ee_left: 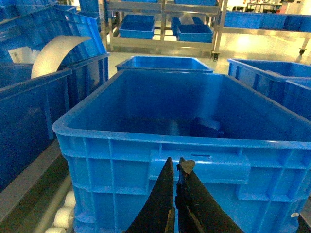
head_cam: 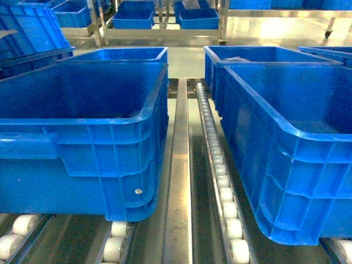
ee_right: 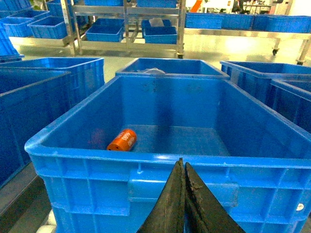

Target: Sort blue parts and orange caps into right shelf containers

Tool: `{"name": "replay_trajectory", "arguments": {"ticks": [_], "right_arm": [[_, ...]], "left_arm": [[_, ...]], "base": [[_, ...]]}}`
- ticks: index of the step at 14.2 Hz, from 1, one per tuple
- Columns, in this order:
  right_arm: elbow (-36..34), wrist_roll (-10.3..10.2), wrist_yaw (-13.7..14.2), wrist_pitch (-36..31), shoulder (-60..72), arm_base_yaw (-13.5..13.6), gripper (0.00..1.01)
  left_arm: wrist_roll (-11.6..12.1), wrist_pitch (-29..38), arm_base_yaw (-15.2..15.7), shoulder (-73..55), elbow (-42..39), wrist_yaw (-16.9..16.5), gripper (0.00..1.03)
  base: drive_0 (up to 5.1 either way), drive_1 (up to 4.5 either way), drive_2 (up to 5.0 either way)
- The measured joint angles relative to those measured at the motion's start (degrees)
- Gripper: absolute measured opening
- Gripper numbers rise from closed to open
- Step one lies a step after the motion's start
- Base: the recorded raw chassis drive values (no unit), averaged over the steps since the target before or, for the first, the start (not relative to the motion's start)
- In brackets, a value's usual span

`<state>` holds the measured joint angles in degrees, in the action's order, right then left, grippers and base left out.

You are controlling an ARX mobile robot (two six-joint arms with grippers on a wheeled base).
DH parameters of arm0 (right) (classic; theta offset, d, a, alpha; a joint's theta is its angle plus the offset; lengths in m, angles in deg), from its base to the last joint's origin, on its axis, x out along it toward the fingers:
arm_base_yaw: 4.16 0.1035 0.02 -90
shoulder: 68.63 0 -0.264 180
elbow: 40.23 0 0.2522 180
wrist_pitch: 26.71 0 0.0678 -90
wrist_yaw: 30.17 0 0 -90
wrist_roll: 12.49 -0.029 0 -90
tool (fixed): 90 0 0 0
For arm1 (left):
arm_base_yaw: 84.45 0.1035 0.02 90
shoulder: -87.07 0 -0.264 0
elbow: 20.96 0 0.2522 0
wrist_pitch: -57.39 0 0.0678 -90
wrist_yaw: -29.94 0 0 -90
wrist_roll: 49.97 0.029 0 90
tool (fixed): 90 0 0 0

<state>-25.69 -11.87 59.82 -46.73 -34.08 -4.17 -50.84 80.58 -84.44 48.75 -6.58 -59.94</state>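
Note:
Two large blue containers stand side by side on roller tracks, one on the left (head_cam: 82, 127) and one on the right (head_cam: 291, 165). In the left wrist view, a dark blue part (ee_left: 209, 127) lies on the floor of the container (ee_left: 146, 138). My left gripper (ee_left: 176, 164) is shut and empty, just outside its near wall. In the right wrist view, an orange cap (ee_right: 122, 140) lies at the left of the floor of the container (ee_right: 121, 156). My right gripper (ee_right: 183, 164) is shut and empty, level with its near rim. Neither gripper shows in the head view.
A steel rail and a line of white rollers (head_cam: 220, 181) run between the two crates. More blue crates stand behind and to both sides. Metal shelves (ee_right: 126, 29) with smaller blue bins stand at the back. A white curved sheet (ee_left: 53, 53) sticks out of the crate at far left.

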Motion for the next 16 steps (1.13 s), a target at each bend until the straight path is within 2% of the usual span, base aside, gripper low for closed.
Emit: {"name": "replay_trajectory", "arguments": {"ticks": [10,14,15,16], "right_arm": [[-0.04,-0.02,0.0,20.61,-21.35,0.0,0.01],[-0.04,-0.02,0.0,24.13,-24.87,0.0,0.01],[-0.02,-0.04,-0.22,32.5,-30.18,0.0,0.01],[-0.02,-0.04,-0.07,33.83,-34.16,0.0,0.01]], "left_arm": [[0.0,-22.29,0.0,23.63,-0.04,0.0,0.02],[0.02,-26.16,0.0,27.61,-0.04,-0.04,0.02],[0.02,-26.97,0.0,28.48,-0.04,-0.02,0.02],[0.04,-30.69,0.0,31.06,0.11,0.04,0.02]], "base": [[0.0,0.0,0.0],[0.0,0.0,0.0],[0.0,0.0,0.0],[0.0,0.0,0.0]]}}
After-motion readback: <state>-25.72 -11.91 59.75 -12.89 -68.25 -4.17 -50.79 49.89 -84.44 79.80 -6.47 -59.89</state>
